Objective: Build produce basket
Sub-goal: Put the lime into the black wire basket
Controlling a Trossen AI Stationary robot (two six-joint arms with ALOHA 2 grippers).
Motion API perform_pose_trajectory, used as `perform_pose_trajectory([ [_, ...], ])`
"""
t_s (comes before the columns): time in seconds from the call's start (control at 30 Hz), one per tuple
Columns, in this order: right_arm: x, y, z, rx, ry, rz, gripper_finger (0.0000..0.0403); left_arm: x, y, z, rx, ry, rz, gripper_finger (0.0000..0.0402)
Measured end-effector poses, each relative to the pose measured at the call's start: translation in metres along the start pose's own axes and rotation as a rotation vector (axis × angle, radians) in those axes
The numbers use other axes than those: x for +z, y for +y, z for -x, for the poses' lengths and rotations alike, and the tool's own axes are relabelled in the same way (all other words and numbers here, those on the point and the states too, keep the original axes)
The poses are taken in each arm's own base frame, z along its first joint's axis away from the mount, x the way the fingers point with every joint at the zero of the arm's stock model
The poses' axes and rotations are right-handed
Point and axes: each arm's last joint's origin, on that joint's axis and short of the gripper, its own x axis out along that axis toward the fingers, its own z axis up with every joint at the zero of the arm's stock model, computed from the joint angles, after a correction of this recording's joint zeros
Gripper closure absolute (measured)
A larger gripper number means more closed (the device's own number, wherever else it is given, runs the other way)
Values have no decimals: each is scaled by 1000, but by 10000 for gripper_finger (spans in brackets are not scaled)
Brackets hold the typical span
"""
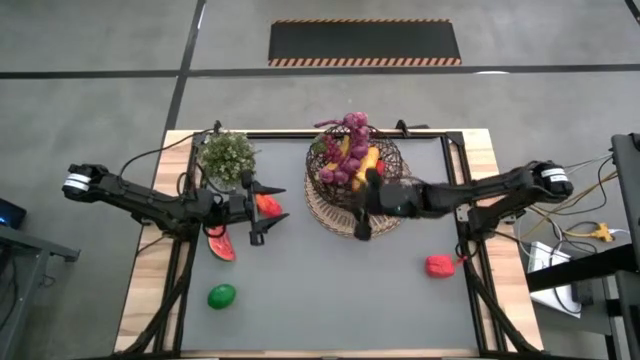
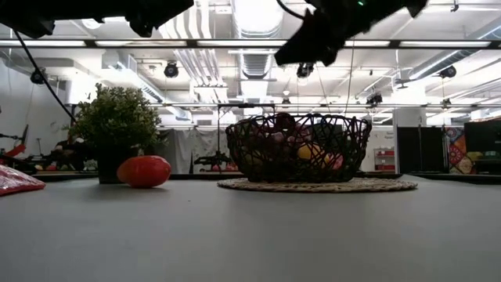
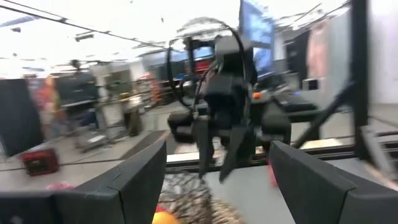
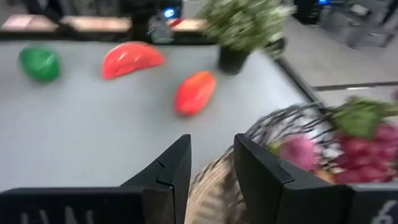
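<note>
At the table's twelve o'clock, slightly right of centre, the basket (image 1: 356, 172) sits on a round woven mat (image 1: 330, 212), already holding grapes (image 1: 352, 128), a banana (image 1: 364, 165) and other pieces too tangled to name. The right gripper (image 1: 363, 205) hangs at the basket's six o'clock rim, above the mat; in its wrist view the fingers (image 4: 177, 165) stand a narrow gap apart with nothing between them, so it looks empty-handed. Loose produce lies well apart from the basket, toward nine o'clock: a red-orange mango-like fruit (image 1: 267, 205), a watermelon slice (image 1: 220, 245) and, nearer seven o'clock, a green lime (image 1: 221, 296). A red pepper (image 1: 439, 265) lies alone toward four o'clock, close to the right arm. The left gripper (image 1: 262, 211) hovers high above the red-orange fruit, jaws spread wide and holding nothing. That fruit's long axis runs roughly from ten to four o'clock, crossways to the left arm's reach, so I judge the left arm the better placed for it, and the right arm for the pepper. A leafy potted plant (image 1: 227, 156) stands at the basket's nine o'clock.
</note>
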Motion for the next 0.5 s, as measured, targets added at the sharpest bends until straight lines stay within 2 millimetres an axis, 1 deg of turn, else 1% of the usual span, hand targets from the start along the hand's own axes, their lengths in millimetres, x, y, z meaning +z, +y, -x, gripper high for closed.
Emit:
perform_pose_trajectory([
  [0.13,-24,22,0,70,-45,37,294,4,-4,-1,-136,-37,96,134],
  [0.23,-35,34,3,108,-67,121,294,0,-11,-3,-240,-25,225,134],
  [0.4,-36,43,8,134,-108,222,294,-15,-36,-9,-326,76,422,134],
  [0.5,-37,43,7,132,-107,260,294,-25,-52,-13,-311,153,516,134],
])
